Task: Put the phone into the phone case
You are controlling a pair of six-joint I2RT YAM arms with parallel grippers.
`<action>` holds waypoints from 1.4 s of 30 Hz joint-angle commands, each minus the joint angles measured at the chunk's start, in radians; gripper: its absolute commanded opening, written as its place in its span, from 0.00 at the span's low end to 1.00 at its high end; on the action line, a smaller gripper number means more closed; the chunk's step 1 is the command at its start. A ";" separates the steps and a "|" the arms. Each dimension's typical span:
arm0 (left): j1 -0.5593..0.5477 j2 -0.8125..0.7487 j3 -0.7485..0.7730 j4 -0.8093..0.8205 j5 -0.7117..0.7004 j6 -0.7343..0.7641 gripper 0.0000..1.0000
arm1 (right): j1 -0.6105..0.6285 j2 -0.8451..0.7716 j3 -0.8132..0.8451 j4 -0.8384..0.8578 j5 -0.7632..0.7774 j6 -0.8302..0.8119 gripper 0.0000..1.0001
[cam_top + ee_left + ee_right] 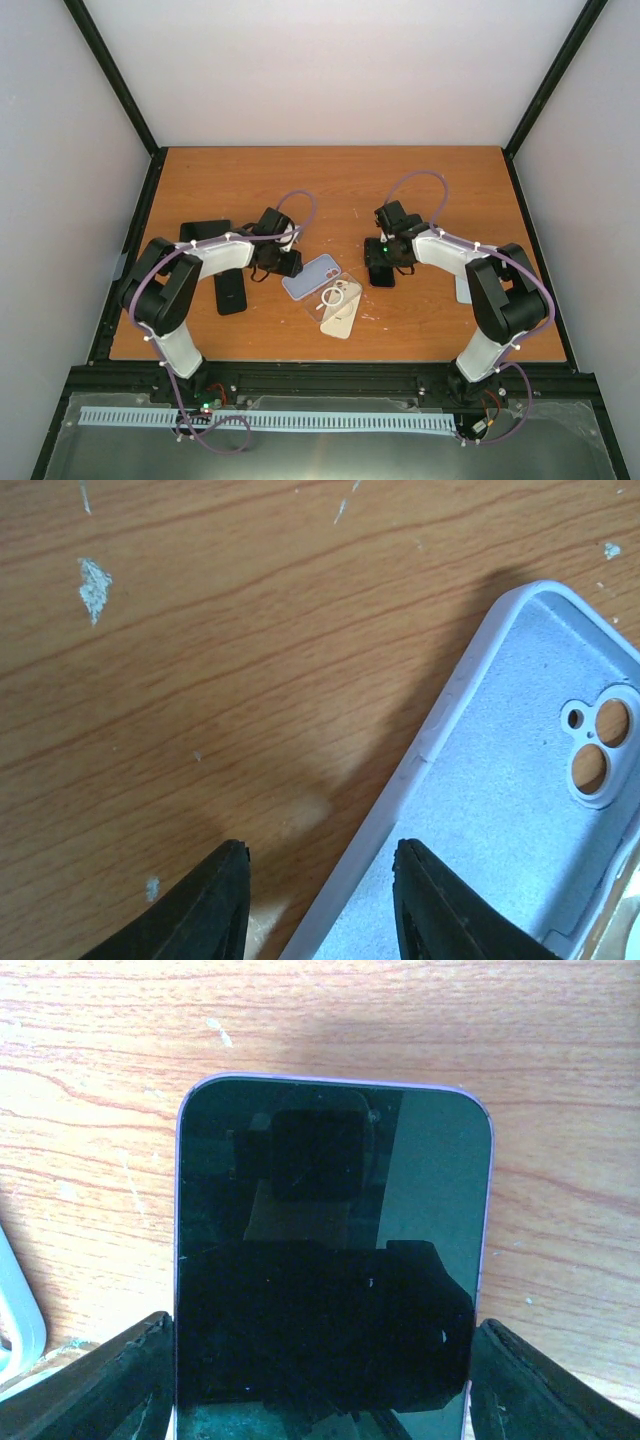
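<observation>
A light blue phone case [311,276] lies open side up at the table's middle; in the left wrist view [520,810] its camera cutout shows. My left gripper [276,258] is open at the case's left end, and its jaws [320,880] straddle the case's rim, one finger [215,905] over the wood and the other over the case's inside. A phone [381,273] with a black screen and a purple rim [330,1260] lies screen up. My right gripper [386,258] is shut on its long sides [325,1380], with one finger [110,1390] against each edge.
A clear case with a white ring [338,295] lies on a gold phone [342,318] just in front of the blue case. Two black phones [231,290] [205,232] lie on the left. A pale flat thing [462,288] lies under my right arm.
</observation>
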 commanded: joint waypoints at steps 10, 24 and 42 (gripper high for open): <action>-0.005 0.030 -0.031 0.059 -0.031 -0.012 0.30 | -0.006 -0.048 0.020 -0.001 -0.001 0.004 0.61; -0.006 -0.065 -0.082 -0.108 -0.232 -0.307 0.00 | -0.004 -0.076 0.030 0.013 -0.101 0.051 0.61; -0.005 -0.328 -0.288 0.009 -0.018 -0.740 0.16 | 0.179 -0.075 0.101 0.079 -0.169 0.219 0.59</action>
